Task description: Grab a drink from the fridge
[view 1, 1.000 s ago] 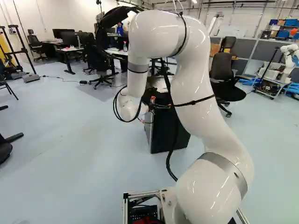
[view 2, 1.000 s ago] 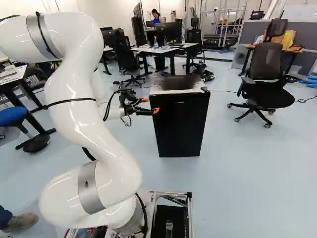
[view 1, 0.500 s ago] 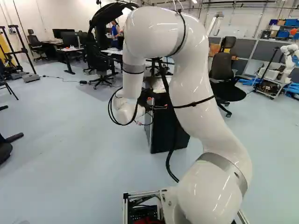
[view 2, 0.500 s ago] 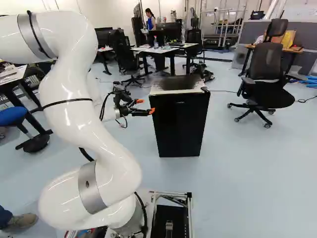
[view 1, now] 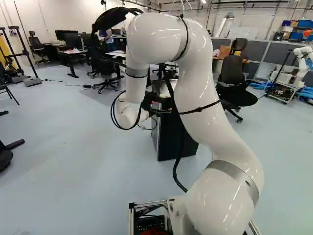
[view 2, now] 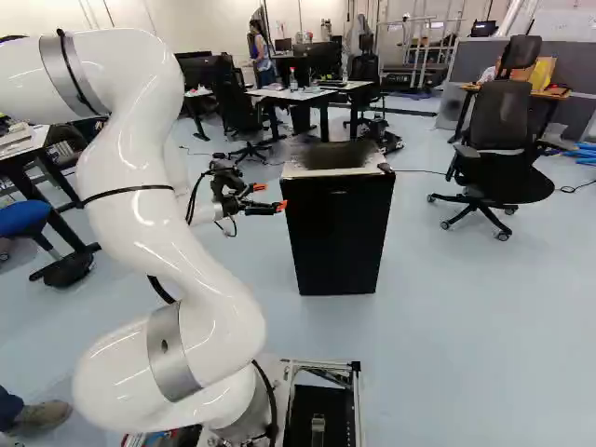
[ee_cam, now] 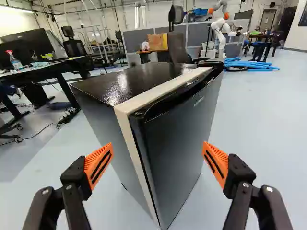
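Claw (ee_cam: 158, 147) spread, with the fridge (ee_cam: 139, 79) ahead, its door (ee_cam: 180, 139) closed. A skewed approach could ram the door's edge, shoving the fridge instead of opening it.

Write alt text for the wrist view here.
A small black refrigerator, its door shut, stands on a pale floor ahead of open jaws with orange pads. Beyond are a desk and another robot.

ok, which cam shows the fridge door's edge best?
Wrist view: fridge door ahead of the gripper, near upright edge clear against the pale frame. Right base view shows mainly its front; left base view has the arm covering part.
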